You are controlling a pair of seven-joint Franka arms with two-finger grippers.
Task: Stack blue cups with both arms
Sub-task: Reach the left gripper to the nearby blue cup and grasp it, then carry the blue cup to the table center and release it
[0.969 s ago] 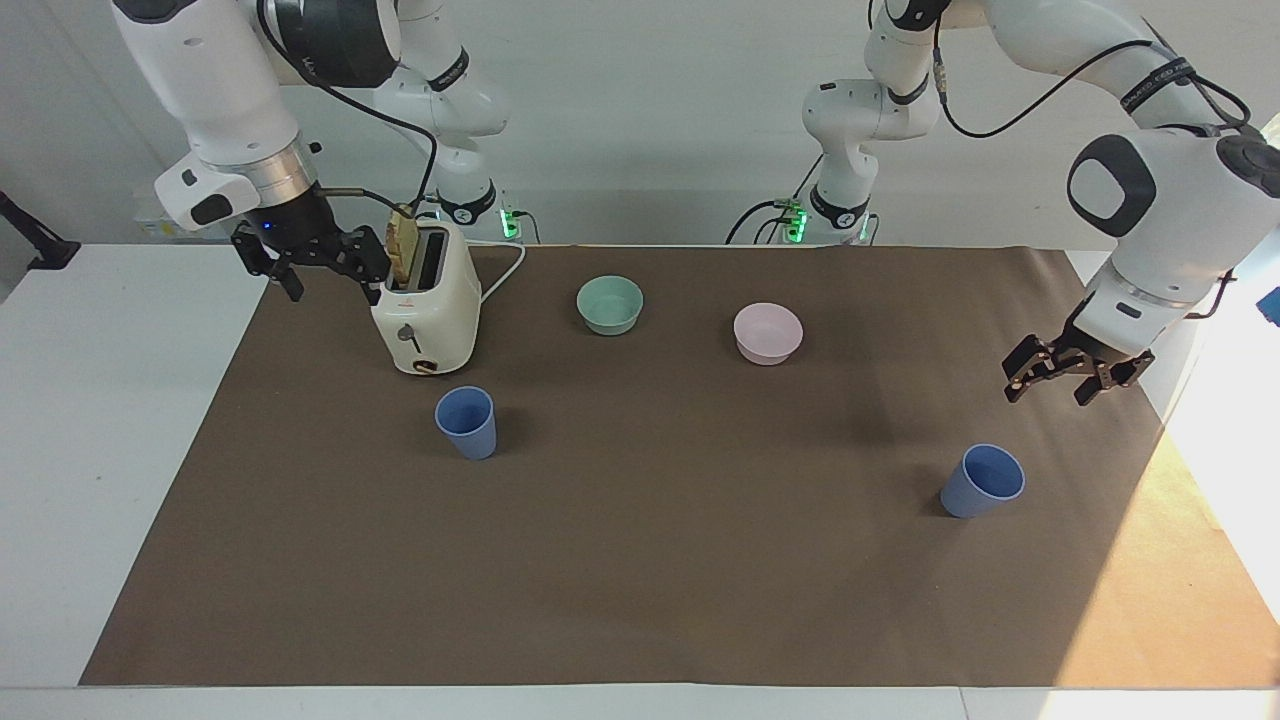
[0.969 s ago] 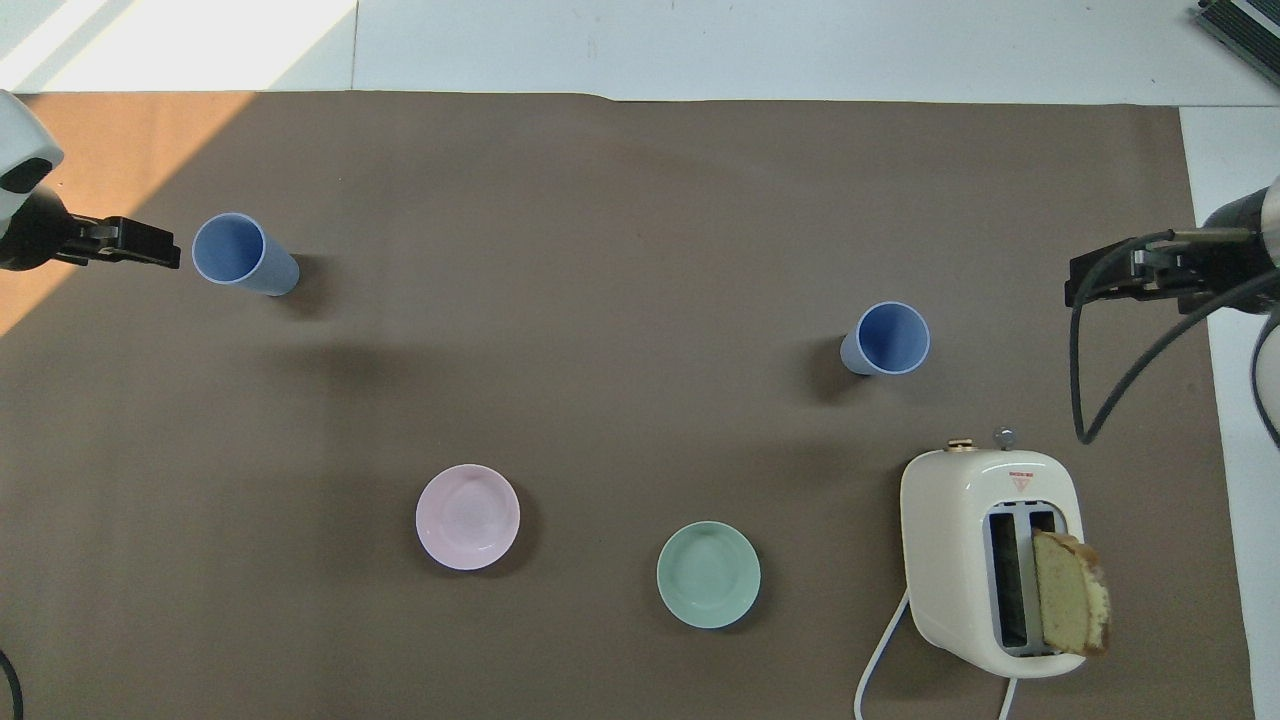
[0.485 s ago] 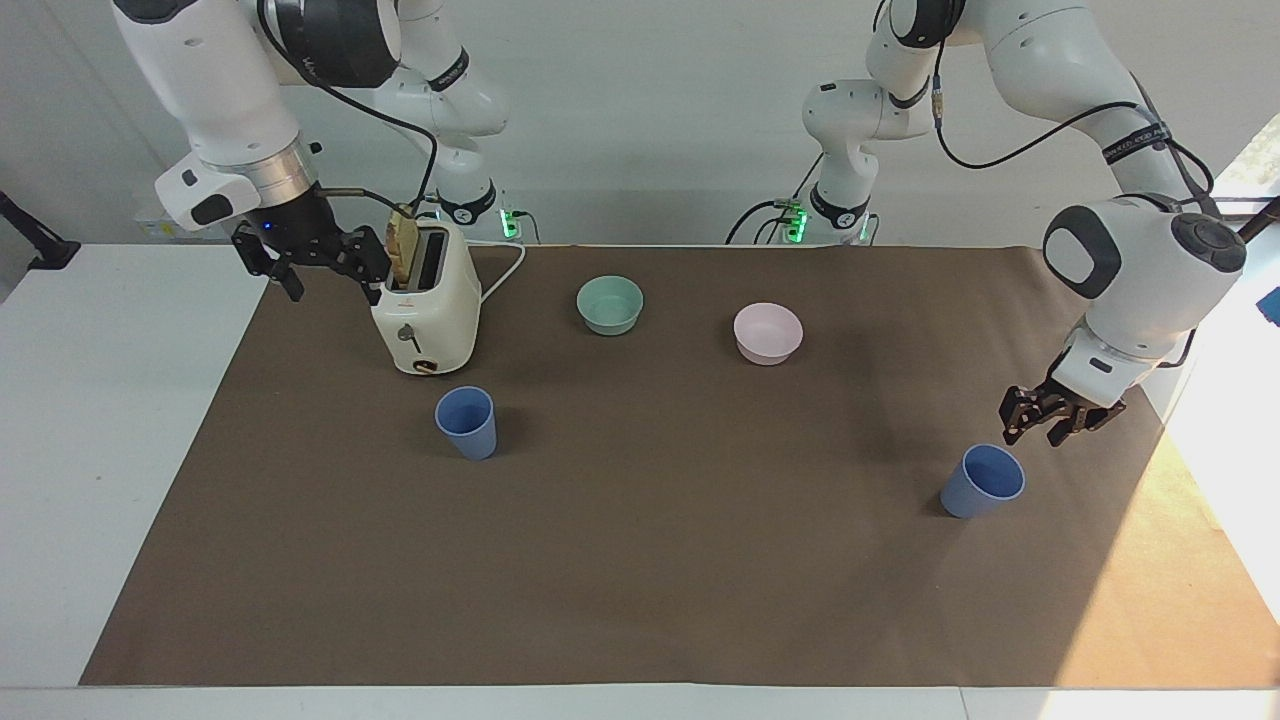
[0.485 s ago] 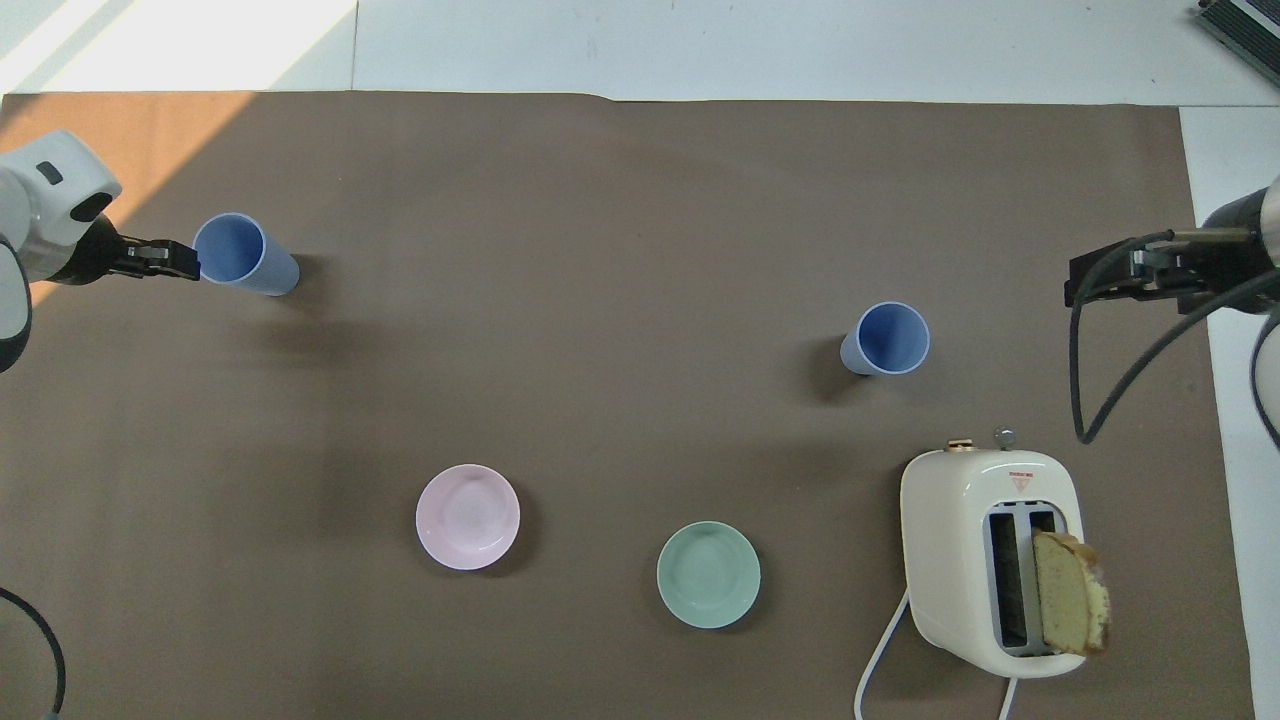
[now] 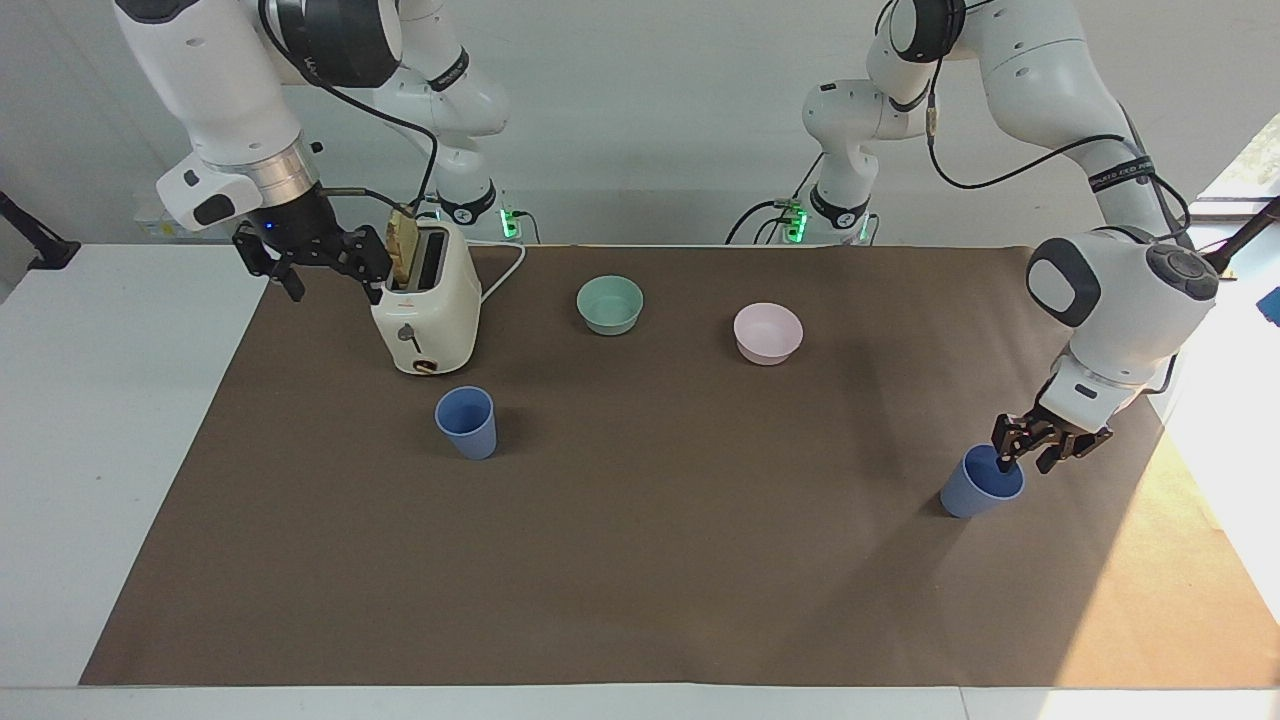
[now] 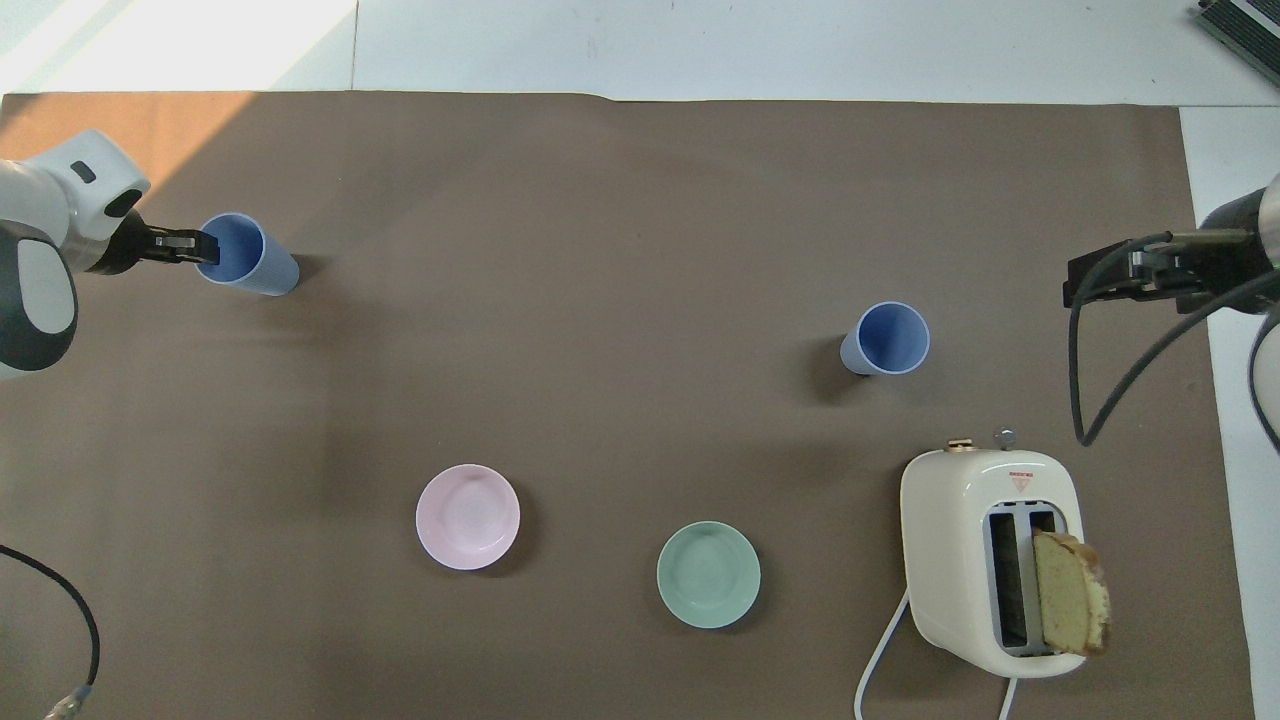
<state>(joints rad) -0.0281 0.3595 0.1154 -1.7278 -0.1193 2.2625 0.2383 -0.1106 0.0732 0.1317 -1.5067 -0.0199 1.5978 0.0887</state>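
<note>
Now our left claw (image 5: 1029,457) has dropped onto the rim of the cup (image 5: 980,484) below it, fingers spread astride the wall; the right claw (image 5: 322,262) waits spread, the second cup (image 5: 467,421) untouched, so grasping comes next

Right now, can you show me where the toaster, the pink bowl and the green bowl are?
toaster (image 6: 955,540), overhead view, on its cream top beside the slots.
pink bowl (image 5: 767,331), facing view, on the inside of the bowl.
green bowl (image 6: 708,574), overhead view, on the middle of its inside.

Brown-covered table (image 5: 640,580) with two blue cups (image 5: 467,421), two bowls (image 5: 610,304), toaster (image 5: 425,310)
</note>
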